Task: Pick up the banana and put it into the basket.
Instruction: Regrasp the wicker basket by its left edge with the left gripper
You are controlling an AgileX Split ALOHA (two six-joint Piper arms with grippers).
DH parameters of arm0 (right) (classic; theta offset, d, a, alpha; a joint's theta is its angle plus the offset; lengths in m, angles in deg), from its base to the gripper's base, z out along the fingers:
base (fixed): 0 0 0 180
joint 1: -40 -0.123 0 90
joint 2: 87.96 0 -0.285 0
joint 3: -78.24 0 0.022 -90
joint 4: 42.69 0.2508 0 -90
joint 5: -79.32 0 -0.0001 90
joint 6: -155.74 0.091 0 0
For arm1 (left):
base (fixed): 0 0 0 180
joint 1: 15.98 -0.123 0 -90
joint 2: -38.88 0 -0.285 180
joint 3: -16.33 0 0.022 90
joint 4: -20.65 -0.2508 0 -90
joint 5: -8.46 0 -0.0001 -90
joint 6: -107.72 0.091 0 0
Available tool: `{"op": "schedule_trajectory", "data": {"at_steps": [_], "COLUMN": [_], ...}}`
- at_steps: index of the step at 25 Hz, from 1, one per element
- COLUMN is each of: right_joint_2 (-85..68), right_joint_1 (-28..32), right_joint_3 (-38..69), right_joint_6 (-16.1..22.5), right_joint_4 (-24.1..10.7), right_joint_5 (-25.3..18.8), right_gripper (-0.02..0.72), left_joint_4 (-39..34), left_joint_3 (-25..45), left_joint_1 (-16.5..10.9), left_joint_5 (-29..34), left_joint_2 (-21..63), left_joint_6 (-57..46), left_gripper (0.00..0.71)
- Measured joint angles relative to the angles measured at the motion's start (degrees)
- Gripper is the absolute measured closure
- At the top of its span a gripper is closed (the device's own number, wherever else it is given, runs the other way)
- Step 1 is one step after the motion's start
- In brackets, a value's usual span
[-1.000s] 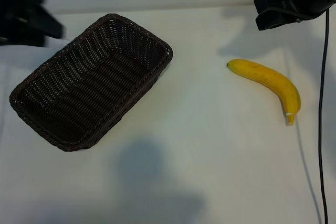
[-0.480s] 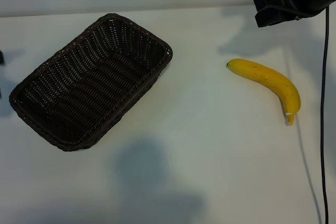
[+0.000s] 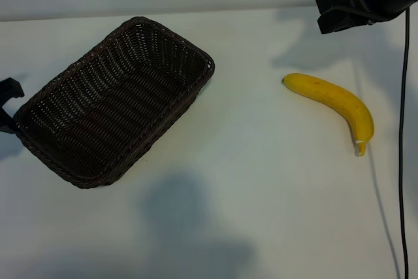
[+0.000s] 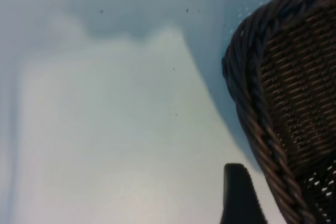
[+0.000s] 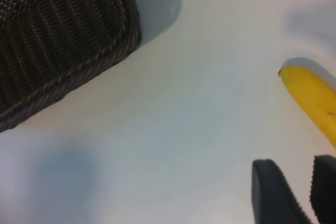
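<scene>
Exterior view: left end effector mostly cut off.

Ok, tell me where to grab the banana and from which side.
Grab the banana around its thick middle, coming straight down from above. It lies flat on the table with open space along both long sides, so fingers can straddle its width; the ends taper and would likely slip.
</scene>
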Motion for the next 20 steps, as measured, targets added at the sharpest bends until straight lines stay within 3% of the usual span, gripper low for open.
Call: {"op": "schedule_trajectory", "data": {"at_steps": [12,20], "right_joint_2": [0.00,0.00], "right_joint_1": [0.00,0.00], "right_joint_3": [0.00,0.00], "right_joint_6": [0.00,0.00], "right_joint_4": [0.00,0.00], "right_joint_5": [-0.05,0.05], "right_gripper": [0.471,0.471], "left_joint_4": [2.62,3.37], "left_joint_3": [0.12,0.12], "left_joint_1": [0.00,0.00], "left_joint_5": [-1.57,-6.06], "left_joint_2": [-6.72,-11.64], "left_joint_6": [-0.15,-1.87], "left_gripper": [0.259,0.259]}}
